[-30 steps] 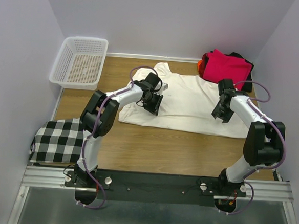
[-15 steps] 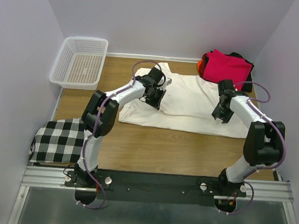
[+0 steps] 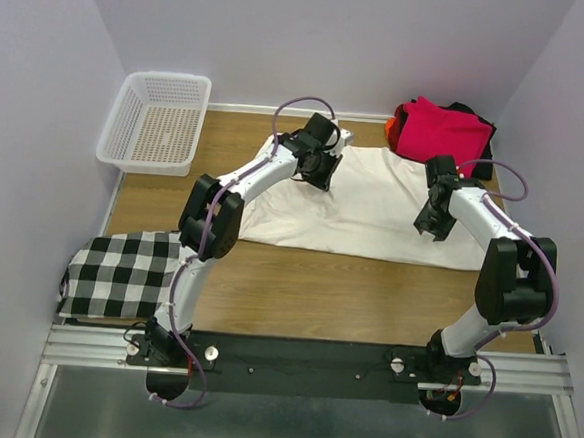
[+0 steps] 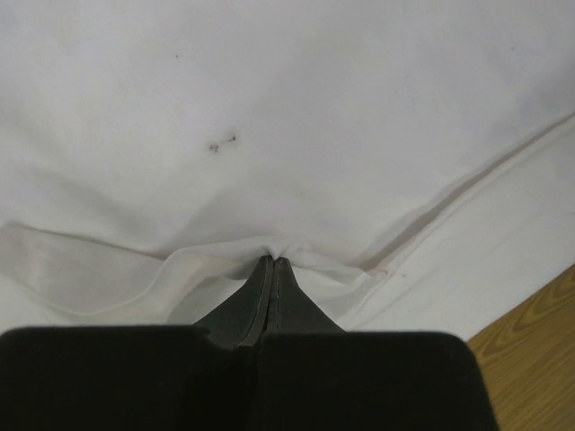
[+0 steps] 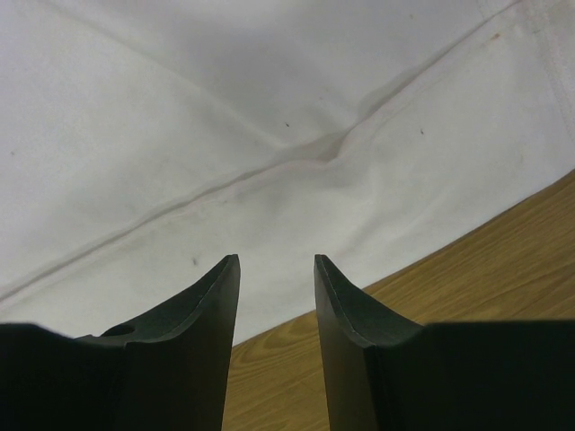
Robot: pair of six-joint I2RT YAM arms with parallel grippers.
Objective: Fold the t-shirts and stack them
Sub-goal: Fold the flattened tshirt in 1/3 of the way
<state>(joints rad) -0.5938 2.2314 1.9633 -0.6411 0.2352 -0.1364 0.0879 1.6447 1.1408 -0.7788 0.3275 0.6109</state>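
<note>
While the left fingers (image 4: 252, 301) are clenched on a small pleat of the cream t-shirt (image 3: 374, 200), which lies spread across the middle of the counter (image 3: 308, 280), the fold should go best if that pinch is carried low and level over the shirt, so the cloth rolls rather than drags. The right fingers (image 5: 212, 310) hang released above the shirt close to one edge, holding nothing. Pressing down there would, I judge, anchor the fabric against sliding. The folded magenta-red shirt (image 3: 436, 131) rests on a dark one at the far right corner, just beside the cream one. How many layers the pinch holds is hidden, the left arm covers part of the shirt's far-left side, and whether the right tips touch cloth cannot be told.
</note>
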